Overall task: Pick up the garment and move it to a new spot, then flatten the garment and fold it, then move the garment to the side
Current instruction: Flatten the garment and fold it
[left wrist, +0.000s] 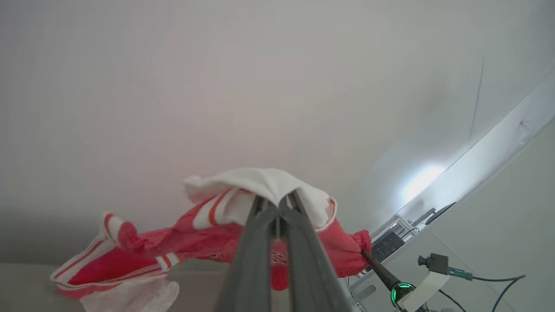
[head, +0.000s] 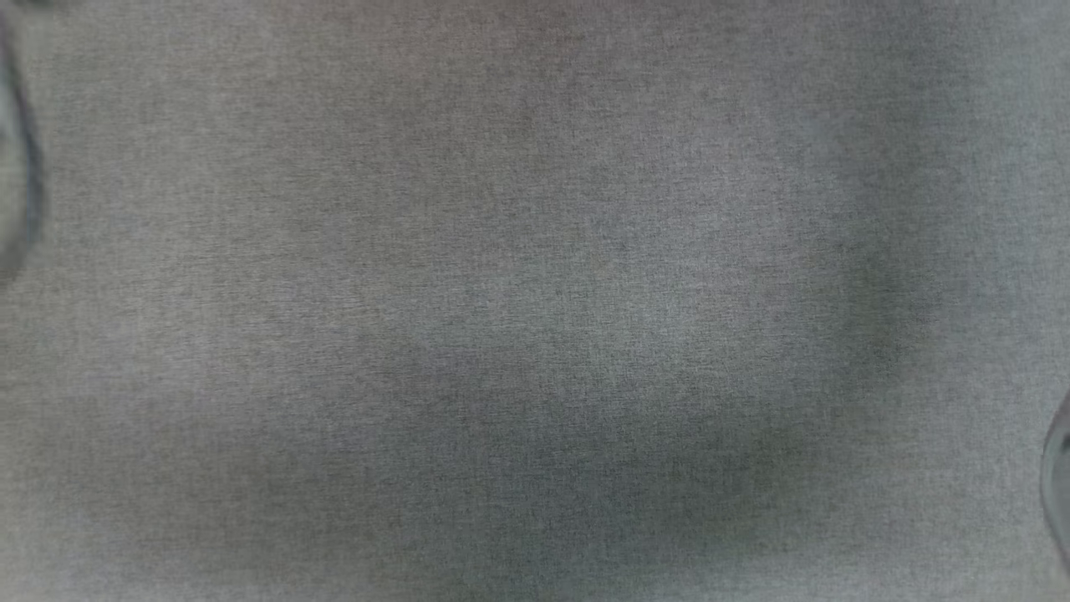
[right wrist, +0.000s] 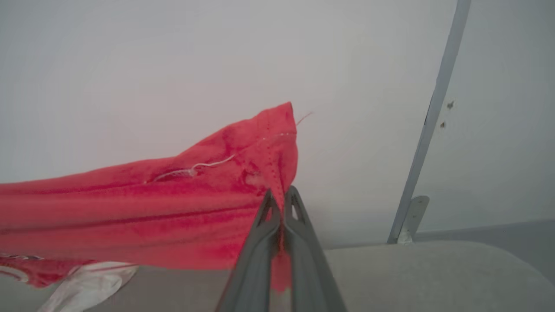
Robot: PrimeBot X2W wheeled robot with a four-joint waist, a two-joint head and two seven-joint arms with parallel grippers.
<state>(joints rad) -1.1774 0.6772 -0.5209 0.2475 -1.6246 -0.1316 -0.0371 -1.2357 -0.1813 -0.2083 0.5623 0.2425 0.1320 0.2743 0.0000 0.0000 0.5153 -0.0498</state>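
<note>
The garment [left wrist: 195, 238] is a red jersey with white sleeves and red-and-white striped trim, hanging stretched in the air between both grippers. My left gripper [left wrist: 277, 203] is shut on a white sleeve at the top of the bunch. My right gripper [right wrist: 282, 195] is shut on a red hemmed corner of the garment [right wrist: 151, 208], which trails off to the left in that view. The left wrist view also shows the right gripper [left wrist: 363, 252] pinching the red cloth's far end, a green ring lit on its wrist. A white sleeve dangles below.
Grey woven fabric surface [head: 535, 301] spans the head view, with blurred dark shapes at its left edge [head: 25, 184] and right edge [head: 1060, 477]. A grey cushioned surface [right wrist: 433, 273] lies below the garment. A metal strip [right wrist: 433, 117] runs up the pale wall. Electronics [left wrist: 390, 242] and a small camera [left wrist: 433, 262] stand beyond.
</note>
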